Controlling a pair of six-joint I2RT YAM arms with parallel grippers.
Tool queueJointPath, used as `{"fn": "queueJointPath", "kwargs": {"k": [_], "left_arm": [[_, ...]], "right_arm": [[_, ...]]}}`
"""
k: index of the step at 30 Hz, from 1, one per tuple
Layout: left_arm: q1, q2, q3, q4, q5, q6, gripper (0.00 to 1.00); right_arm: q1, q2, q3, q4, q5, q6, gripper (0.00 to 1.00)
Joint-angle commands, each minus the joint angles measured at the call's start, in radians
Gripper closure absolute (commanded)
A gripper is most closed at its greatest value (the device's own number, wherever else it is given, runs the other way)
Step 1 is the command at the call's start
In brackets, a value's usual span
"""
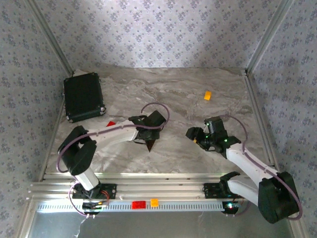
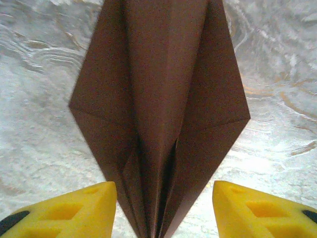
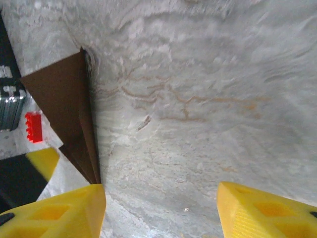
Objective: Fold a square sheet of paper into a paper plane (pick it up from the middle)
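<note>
The plane (image 2: 158, 99) lies flat on the table (image 3: 198, 74), just toward 6 o'clock of its middle in the top view. It is already a creased, layered dart, so the folding looks close to done. The left hand (image 2: 164, 210) sits right over it with its fingers (image 2: 69, 208) apart. In the left wrist view, one finger stands at 8 o'clock and the other at 4 o'clock of the plane's narrow end, with bare table showing on both sides. Nothing is pinched, so the table carries the paper, not the hand. Straddling the centre crease like this puts the left hand either to let go cleanly or to close on the spine, and I cannot tell which. The right hand (image 3: 161, 213) is at about 3 o'clock of the plane, well apart from it, its fingers spread over bare marble and holding nothing. It probably stays aside so the left has room. In the right wrist view the plane's layered edge rises at 9 o'clock, slightly sprung, which suggests the creases may want another press. The case (image 1: 83, 97) sits at the 10 o'clock corner and the orange block (image 1: 207, 95) at 1 o'clock. The red block (image 1: 110, 123) lies near the left arm, at 9 o'clock of the plane. All three are clear of the work.
</note>
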Motion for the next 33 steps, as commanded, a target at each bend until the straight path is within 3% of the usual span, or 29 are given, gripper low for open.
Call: {"fn": "queueJointPath", "kwargs": {"k": [1, 4, 7, 9, 10, 14, 18, 22, 27, 29, 33], "left_arm": [[-0.002, -0.092, -0.027, -0.048, -0.094, -0.001, 0.43], [0.04, -0.186, -0.074, -0.059, -0.167, 0.04, 0.38], [0.143, -0.303, -0.148, -0.056, -0.225, 0.094, 0.3], [0.233, -0.402, -0.224, -0.013, -0.266, 0.159, 0.07], [0.279, -0.442, -0.258, 0.014, -0.275, 0.183, 0.01], [0.476, -0.592, -0.399, 0.152, -0.312, 0.317, 0.0], [0.647, -0.644, -0.483, 0.289, -0.329, 0.445, 0.0], [0.719, -0.625, -0.581, 0.518, -0.379, 0.618, 0.0], [0.824, -0.53, -0.675, 0.787, -0.199, 0.682, 0.0], [0.831, -0.468, -0.687, 0.876, -0.182, 0.706, 0.0], [0.832, -0.353, -0.707, 1.095, -0.125, 0.755, 0.0]], "right_arm": [[-0.049, -0.039, 0.113, -0.169, 0.092, -0.131, 0.36], [-0.108, -0.038, 0.216, -0.288, 0.261, -0.234, 0.31], [-0.168, -0.011, 0.288, -0.311, 0.406, -0.367, 0.25], [-0.206, 0.019, 0.281, -0.249, 0.523, -0.456, 0.24], [-0.222, 0.039, 0.256, -0.191, 0.57, -0.501, 0.24], [-0.25, 0.109, 0.182, 0.031, 0.763, -0.647, 0.24], [-0.285, 0.163, 0.052, 0.328, 0.665, -0.766, 0.23], [-0.337, 0.258, -0.048, 0.615, 0.493, -0.807, 0.21], [-0.366, 0.395, -0.028, 0.808, 0.347, -0.903, 0.22], [-0.376, 0.451, -0.036, 0.873, 0.318, -0.91, 0.22], [-0.379, 0.518, -0.165, 1.179, 0.318, -0.906, 0.2]]}}
